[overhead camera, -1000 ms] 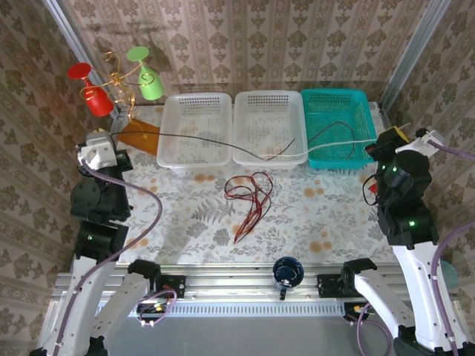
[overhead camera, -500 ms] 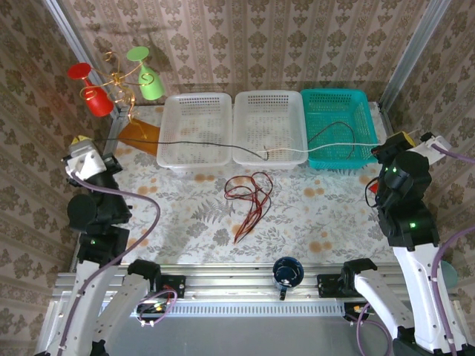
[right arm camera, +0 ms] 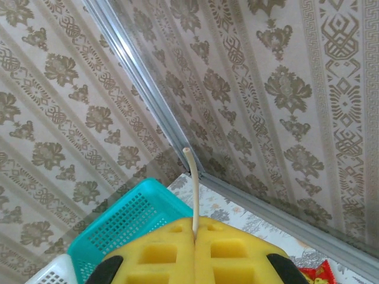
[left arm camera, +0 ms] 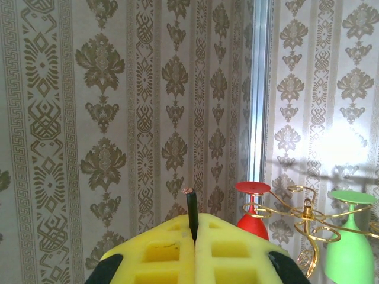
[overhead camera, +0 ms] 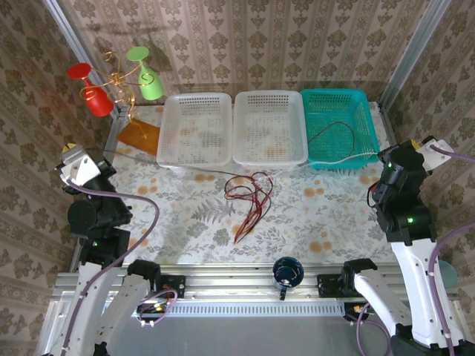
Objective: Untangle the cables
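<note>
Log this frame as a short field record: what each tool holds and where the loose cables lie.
left tool: shut on the end of a black cable
right tool: shut on a white cable leading to the teal basket
red cables: tangled on the table, in front of the white baskets
second black cable: lying in the teal basket

Your table (overhead camera: 185, 215), far side — three in a row: left basket (overhead camera: 194, 97), middle basket (overhead camera: 269, 95), right basket (overhead camera: 334, 92). Tangled cables (overhead camera: 251, 194) lie on the table before the middle basket; one cable (overhead camera: 334, 123) lies in the right basket. Mug (overhead camera: 287, 273) at the near edge, centre — glass stand (overhead camera: 119, 81) far left, beside the left basket.
</note>
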